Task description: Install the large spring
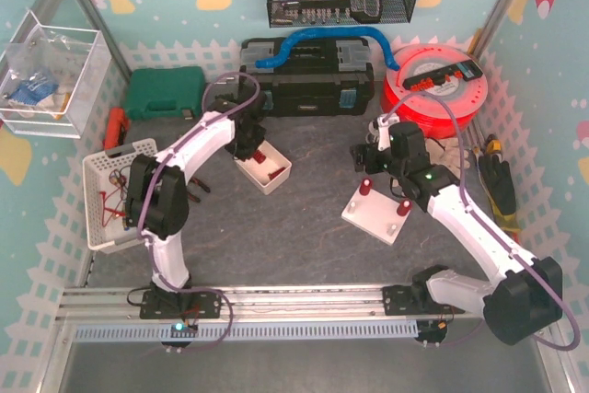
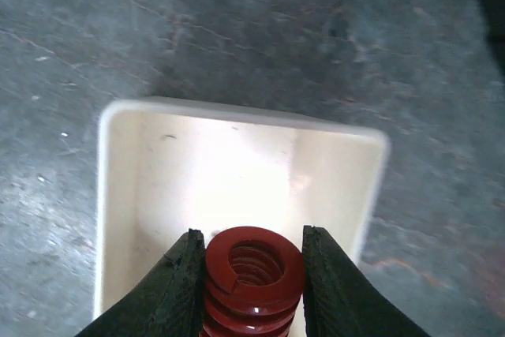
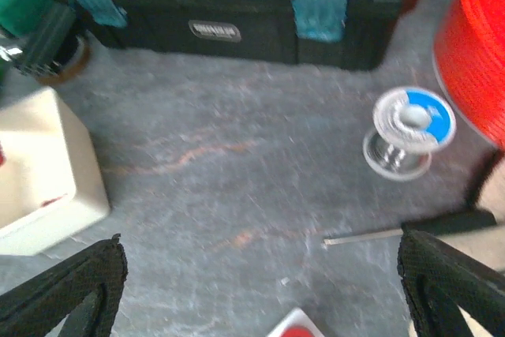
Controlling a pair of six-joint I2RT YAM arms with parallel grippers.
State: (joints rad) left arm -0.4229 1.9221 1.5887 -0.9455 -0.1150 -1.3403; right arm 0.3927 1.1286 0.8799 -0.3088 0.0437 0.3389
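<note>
Your large red spring (image 2: 254,283) is clamped between the 2 fingers of the left gripper (image 2: 254,242). You're looking straight down its coils, and it sits right over the far end of the small white bin (image 2: 118,195) on the grey table (image 1: 276,241). The right gripper (image 3: 260,278) has its fingers spread wide with nothing in them, over bare table just beside the white base plate (image 1: 373,223) with its 2 red-topped pegs. Further back are the black toolbox (image 3: 213,5) and a solder spool (image 3: 406,128).
</note>
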